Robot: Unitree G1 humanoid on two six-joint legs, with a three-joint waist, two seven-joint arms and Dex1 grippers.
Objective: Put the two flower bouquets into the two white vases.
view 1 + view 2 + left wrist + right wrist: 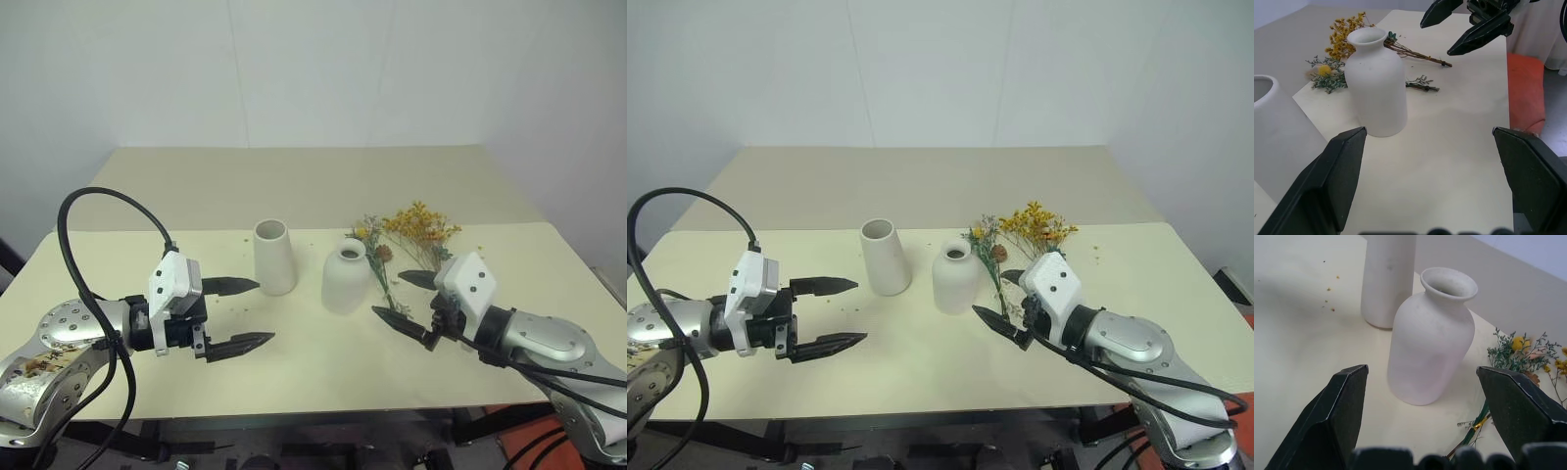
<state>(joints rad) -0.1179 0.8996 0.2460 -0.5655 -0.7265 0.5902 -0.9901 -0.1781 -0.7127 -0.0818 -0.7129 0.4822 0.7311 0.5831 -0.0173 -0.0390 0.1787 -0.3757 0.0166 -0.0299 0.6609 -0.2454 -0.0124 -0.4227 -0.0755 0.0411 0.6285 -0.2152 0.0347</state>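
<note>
Two white vases stand mid-table: the taller tapered vase (274,257) and, to its right, the shorter narrow-necked vase (345,279). Both are upright with nothing in their mouths. Right of the short vase the two bouquets lie flat on the table, the yellow spray (423,227) behind and the grey-green sprigs (375,257) nearer the vase. My right gripper (387,293) hovers open over their stem ends, pointing toward the short vase (1430,338), and holds nothing. My left gripper (265,311) is open and empty, in front of and left of the tall vase.
The cream table (313,362) carries a few fallen petal crumbs (1330,293) near the tall vase. A second table (313,181) adjoins behind. A black cable (98,196) loops above my left arm. An orange object (1525,93) lies below the table's right edge.
</note>
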